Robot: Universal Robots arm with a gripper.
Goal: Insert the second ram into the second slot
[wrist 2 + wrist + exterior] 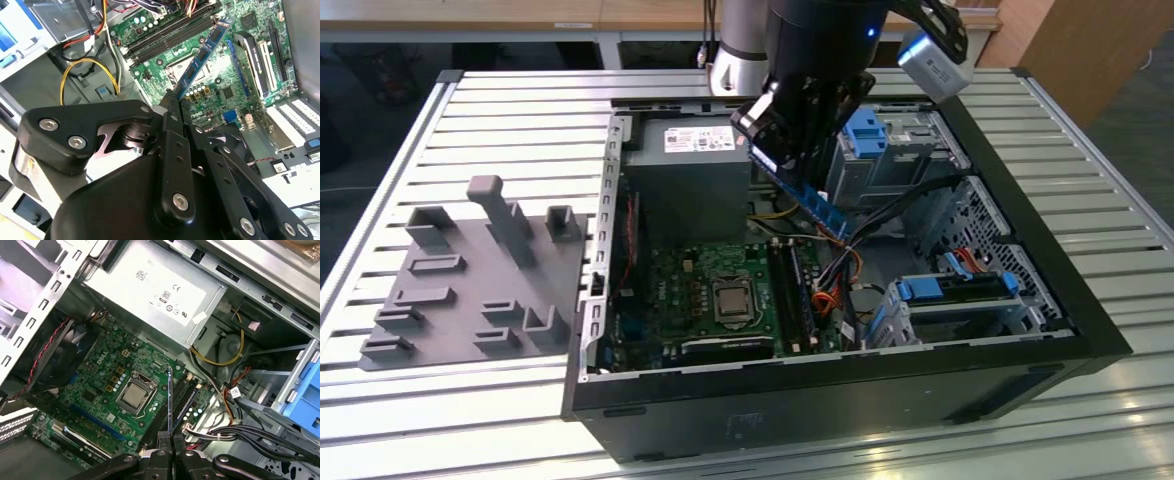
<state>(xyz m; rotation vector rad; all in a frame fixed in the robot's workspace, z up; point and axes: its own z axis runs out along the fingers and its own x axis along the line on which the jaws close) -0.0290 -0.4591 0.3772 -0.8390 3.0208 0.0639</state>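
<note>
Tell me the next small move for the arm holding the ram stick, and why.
Probably lower the claw a little toward the memory slots while levelling the stick. The claw is shut on the second ram, which hangs tilted above the motherboard. The exterior view shows one end lower than the other, and the ram is not yet seated in a slot.

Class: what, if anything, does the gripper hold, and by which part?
The gripper holds the second ram near its middle, both ends jutting out above the motherboard.
</note>
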